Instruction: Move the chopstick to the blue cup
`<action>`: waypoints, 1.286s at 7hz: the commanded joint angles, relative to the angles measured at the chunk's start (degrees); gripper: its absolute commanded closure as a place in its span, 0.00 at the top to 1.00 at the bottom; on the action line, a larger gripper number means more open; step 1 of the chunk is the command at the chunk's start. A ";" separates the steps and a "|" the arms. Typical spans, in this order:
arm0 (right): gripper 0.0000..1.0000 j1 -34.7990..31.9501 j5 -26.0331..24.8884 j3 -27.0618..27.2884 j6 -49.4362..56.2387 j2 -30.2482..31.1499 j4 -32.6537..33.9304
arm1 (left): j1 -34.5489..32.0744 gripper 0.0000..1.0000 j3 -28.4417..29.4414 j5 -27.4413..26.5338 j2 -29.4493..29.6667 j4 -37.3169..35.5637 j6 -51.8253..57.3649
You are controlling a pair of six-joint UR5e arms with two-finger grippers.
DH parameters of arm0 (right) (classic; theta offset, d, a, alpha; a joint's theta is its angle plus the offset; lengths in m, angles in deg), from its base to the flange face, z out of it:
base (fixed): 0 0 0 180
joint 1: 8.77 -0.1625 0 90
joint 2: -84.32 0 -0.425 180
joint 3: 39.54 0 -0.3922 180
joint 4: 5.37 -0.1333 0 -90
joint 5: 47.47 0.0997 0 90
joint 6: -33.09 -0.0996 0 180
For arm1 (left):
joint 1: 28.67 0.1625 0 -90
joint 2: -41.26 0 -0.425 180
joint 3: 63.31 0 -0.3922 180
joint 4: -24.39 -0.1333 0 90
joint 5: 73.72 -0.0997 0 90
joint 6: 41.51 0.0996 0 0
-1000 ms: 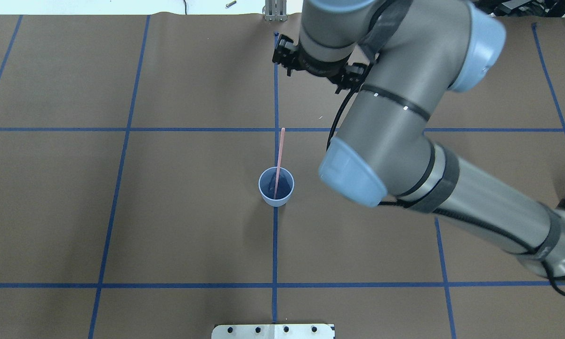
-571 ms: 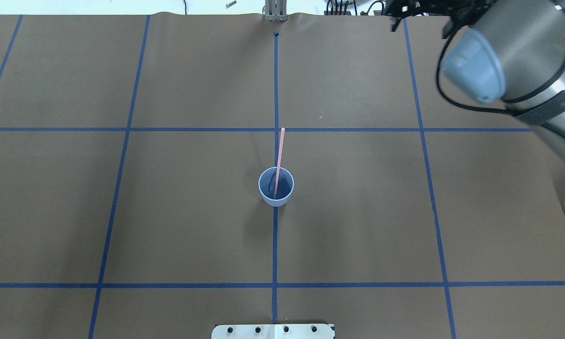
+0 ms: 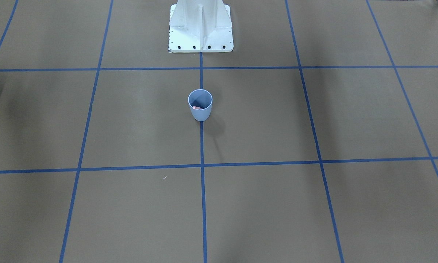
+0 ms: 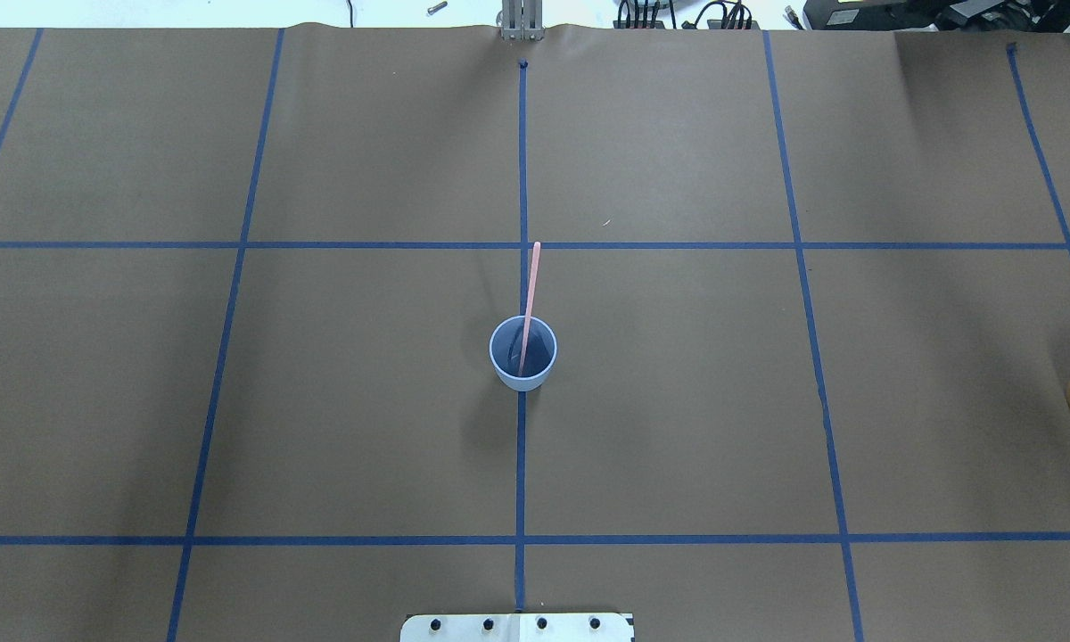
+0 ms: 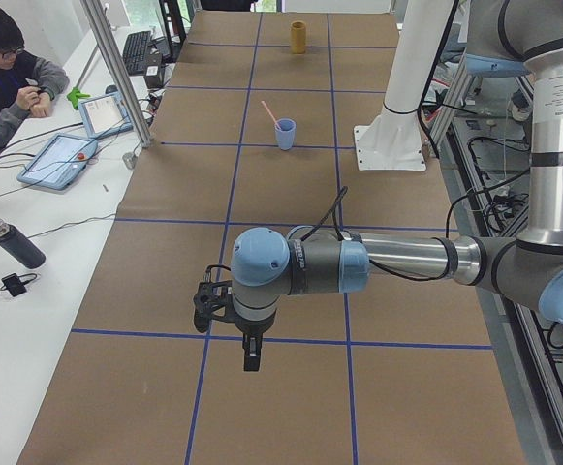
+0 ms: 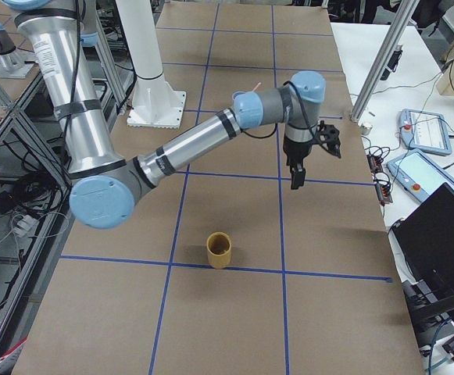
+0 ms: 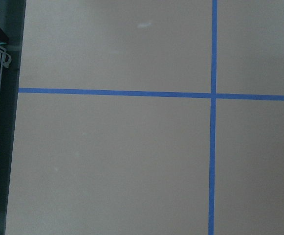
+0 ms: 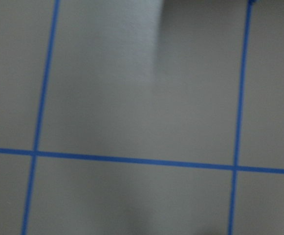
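One chopstick is best left undisturbed in the blue cup, while left gripper and right gripper closure cannot be told.

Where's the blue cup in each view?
Front-facing: cup at centre, just below the base.
Overhead: cup at centre, above the base.
Exterior left: cup upper middle, left of the base.
Exterior right: cup hidden behind the right arm, right of the base.
Wrist views: in neither.
Landmark: the white base; the cup sits on the tape line running out from it.
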 commanded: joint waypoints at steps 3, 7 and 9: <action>1.00 -14.42 -0.93 0.70 17.10 22.26 -6.07 | 6.12 1.00 -4.09 0.87 0.17 -6.28 -6.20; 1.00 -10.52 -0.84 -0.36 8.03 21.77 -11.37 | 6.12 1.00 -7.36 0.09 0.97 -8.01 -4.97; 1.00 -5.67 -0.84 -1.41 -0.36 21.85 -18.06 | 6.12 1.00 -7.35 -0.01 0.80 -8.01 -4.97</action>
